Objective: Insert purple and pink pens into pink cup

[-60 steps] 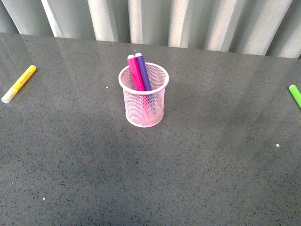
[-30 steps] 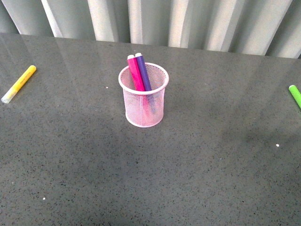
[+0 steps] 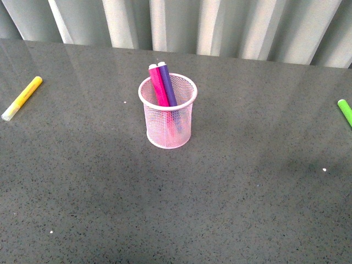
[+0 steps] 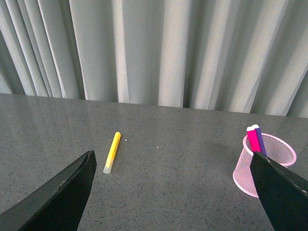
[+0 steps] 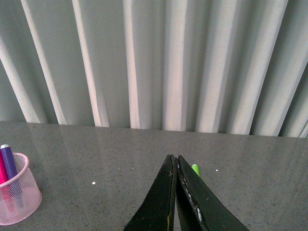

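The pink cup (image 3: 168, 118) stands upright in the middle of the grey table. The pink pen (image 3: 158, 83) and the purple pen (image 3: 167, 82) stand inside it side by side, leaning back, their tops above the rim. The cup (image 4: 263, 168) with both pens shows in the left wrist view, and the cup (image 5: 18, 199) shows in the right wrist view. Neither gripper shows in the front view. My left gripper (image 4: 172, 156) is open and empty, its fingers wide apart. My right gripper (image 5: 174, 158) is shut and empty.
A yellow marker (image 3: 22, 98) lies at the table's left side, also in the left wrist view (image 4: 112, 151). A green marker (image 3: 345, 111) lies at the right edge; its tip (image 5: 195, 168) peeks from behind my right fingers. Grey curtains hang behind the table.
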